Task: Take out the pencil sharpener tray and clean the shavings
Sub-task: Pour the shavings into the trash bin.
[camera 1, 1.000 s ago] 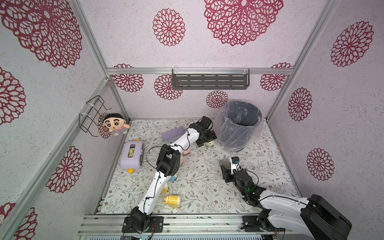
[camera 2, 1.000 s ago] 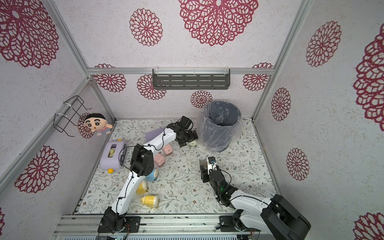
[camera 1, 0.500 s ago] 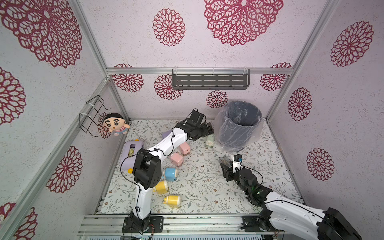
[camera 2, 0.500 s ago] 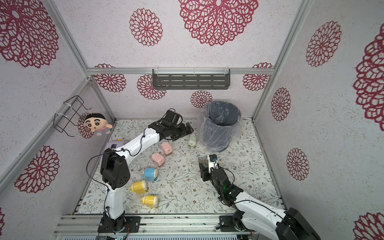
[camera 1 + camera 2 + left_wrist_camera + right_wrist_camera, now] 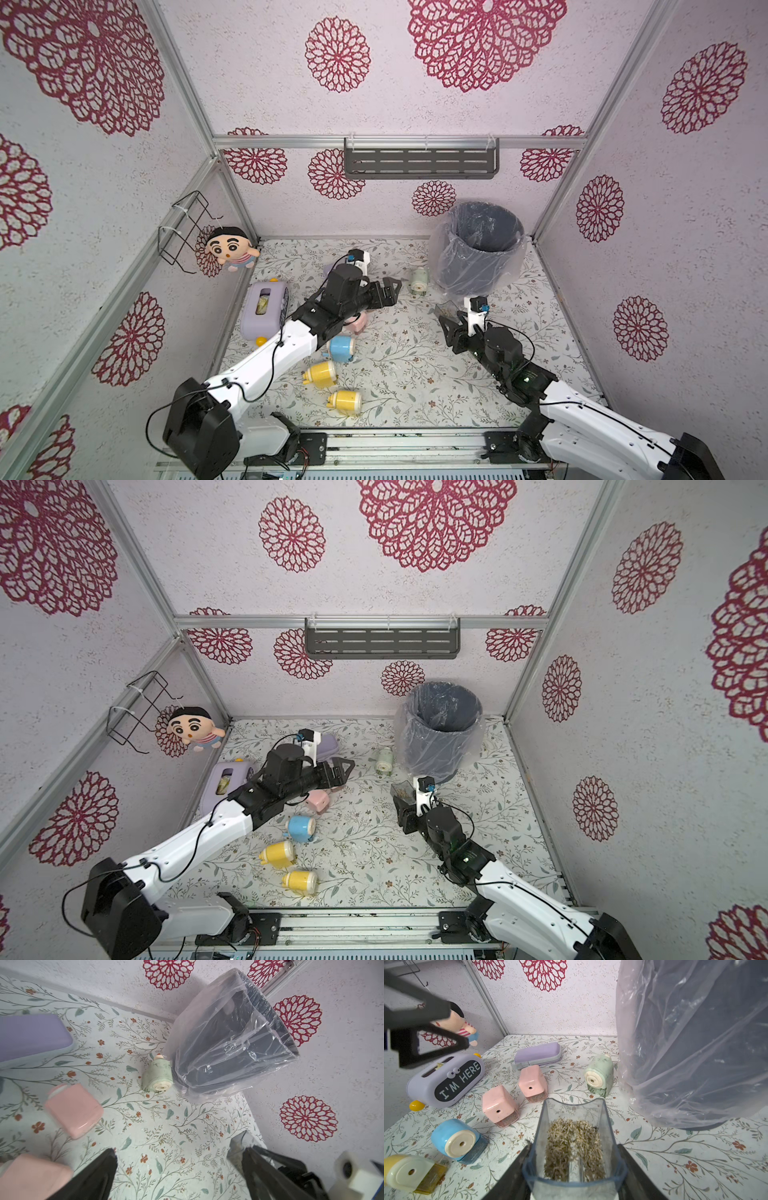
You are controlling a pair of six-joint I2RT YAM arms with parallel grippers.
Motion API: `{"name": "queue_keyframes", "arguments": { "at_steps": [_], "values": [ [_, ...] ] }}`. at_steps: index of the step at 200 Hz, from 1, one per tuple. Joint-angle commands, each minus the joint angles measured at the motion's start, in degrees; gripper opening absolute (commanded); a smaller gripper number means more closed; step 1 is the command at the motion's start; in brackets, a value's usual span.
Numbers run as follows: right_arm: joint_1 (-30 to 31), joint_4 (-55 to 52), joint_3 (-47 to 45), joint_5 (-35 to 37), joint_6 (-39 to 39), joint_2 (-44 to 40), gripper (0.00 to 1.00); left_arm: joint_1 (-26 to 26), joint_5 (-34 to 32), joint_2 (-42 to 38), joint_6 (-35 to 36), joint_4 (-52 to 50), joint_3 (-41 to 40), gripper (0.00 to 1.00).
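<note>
I see the lined bin [image 5: 473, 266] at the worktop's [image 5: 415, 374] back right corner; its contents I can't tell. My left gripper [image 5: 395, 291] hangs spread, empty. My right gripper [image 5: 574, 1145] pinches the clear tray [image 5: 571, 1105] near the bin's base. The shavings [image 5: 575, 1142] lie heaped inside the tray, between the fingers.

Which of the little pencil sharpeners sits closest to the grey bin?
The pale green sharpener: it sits right beside the plastic-lined grey bin, while the pink sharpeners, blue sharpener and yellow sharpeners lie farther away.
</note>
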Motion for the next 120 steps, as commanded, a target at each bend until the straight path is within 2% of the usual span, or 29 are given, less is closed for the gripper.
{"name": "queue_keyframes", "arguments": {
  "at_steps": [1, 44, 74, 120],
  "values": [
    [-0.35, -1.39, 6.8, 0.12, -0.54, 1.02, 0.44, -0.47, -5.69, -3.55, 5.37, 8.17, -7.33, 0.97],
    [-2.07, -11.3, 23.2, 2.81, -2.6, 6.56, 0.43, -1.03, -9.44, -9.9, 8.02, 18.84, -18.55, 0.97],
    [-4.59, -17.73, 35.36, 4.52, -4.35, 11.64, 0.43, -1.27, -11.83, -13.11, 10.41, 15.68, -18.68, 0.97],
    [-11.54, -28.5, 53.94, 4.71, -4.97, 22.52, 0.43, -1.27, -12.38, -15.07, 9.81, 17.78, -20.74, 0.97]
  ]
}}
